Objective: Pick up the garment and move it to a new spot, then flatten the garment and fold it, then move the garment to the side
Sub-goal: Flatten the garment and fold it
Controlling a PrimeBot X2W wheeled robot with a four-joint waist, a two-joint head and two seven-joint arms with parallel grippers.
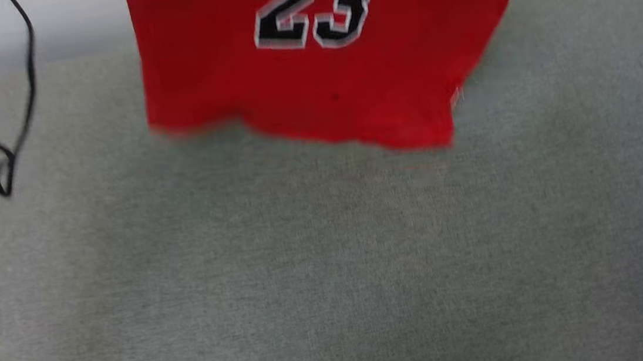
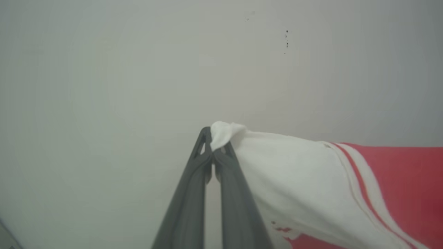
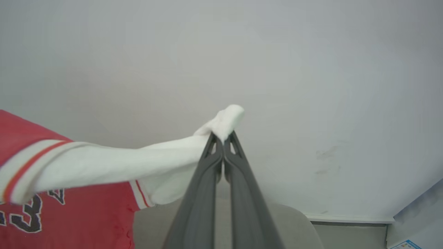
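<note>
**Item:** garment (image 1: 311,75), a bright red jersey with a black number 23 (image 1: 316,7) edged in white, and white sleeve panels with striped trim

**Location:** held up in the air over the far part of a grey fabric surface (image 1: 330,274), in front of a pale wall (image 2: 138,69)

**Left gripper** (image 2: 213,147): fingers pressed together, clamping the bunched tip of one white sleeve, which runs off sideways to the red body

**Right gripper** (image 3: 223,138): fingers likewise pressed together, pinching a wad of the other white sleeve, with cloth poking out past the tips

**Orientation:** the sleeves are drawn out between the two grippers, so the long axis runs left to right. The body hangs below them, the number reads upright from the robot's side, and the hem points down toward the surface. The hem is slanted, and its corner on the robot's right sits lower in the head view. The hem edge is blurred, so contact with the surface cannot be told

**Also:** a black cable (image 1: 16,133), looped, at the robot's left and well apart from the garment
</note>
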